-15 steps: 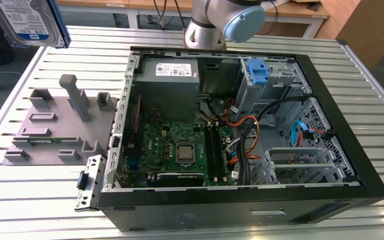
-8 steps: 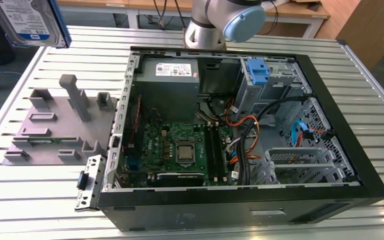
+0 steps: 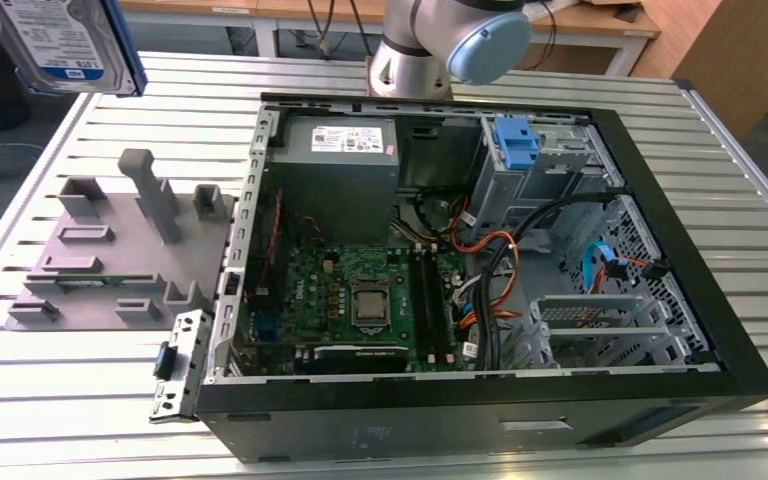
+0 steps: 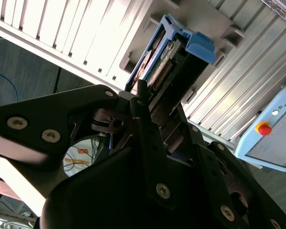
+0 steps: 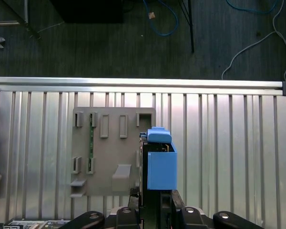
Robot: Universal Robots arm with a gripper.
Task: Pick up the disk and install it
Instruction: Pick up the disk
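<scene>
Gripper (image 4: 159, 109) shut tight: my black metal fingers (image 4: 142, 101) pinch the disk (image 4: 161, 67) edge-on, its flat silver-grey body framed by a blue plastic carrier (image 5: 161, 167). It hangs in the air over the grey slotted holder plate (image 5: 112, 143) on the ribbed aluminium table (image 5: 229, 143), at the exterior view's left, well apart from the open black computer case (image 3: 704, 330).

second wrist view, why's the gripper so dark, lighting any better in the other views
Second wrist view: the gripper, shut on the disk, sits dark against bright, washed-out table slats. First wrist view: slats evenly lit, floor dark. Exterior view: even light, with shadow inside the computer case.
</scene>
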